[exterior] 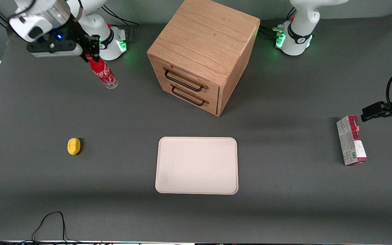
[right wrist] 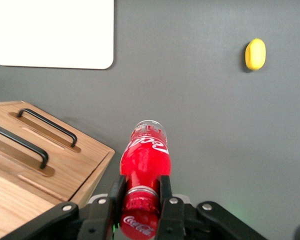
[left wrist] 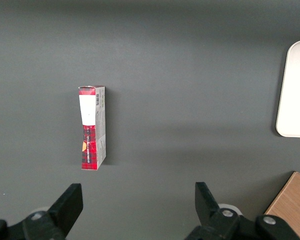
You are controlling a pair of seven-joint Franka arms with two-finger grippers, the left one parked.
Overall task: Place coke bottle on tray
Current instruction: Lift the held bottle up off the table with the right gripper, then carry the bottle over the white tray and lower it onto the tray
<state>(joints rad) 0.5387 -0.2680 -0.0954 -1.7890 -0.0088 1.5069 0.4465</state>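
Note:
My right gripper (exterior: 91,54) is shut on the neck of the coke bottle (exterior: 103,73), a slim red bottle with white script and a clear base. The bottle hangs tilted above the table at the working arm's end, close to that arm's base. In the right wrist view the fingers (right wrist: 166,192) clamp the bottle (right wrist: 145,160) just below its red cap. The cream-white tray (exterior: 196,165) lies flat near the front camera, in front of the wooden drawer cabinet. It also shows in the right wrist view (right wrist: 55,32) and its edge in the left wrist view (left wrist: 295,90).
A wooden cabinet (exterior: 204,51) with two black-handled drawers stands mid-table, beside the held bottle. A yellow lemon-like object (exterior: 74,146) lies toward the working arm's end. A red-and-grey carton (exterior: 351,140) lies toward the parked arm's end.

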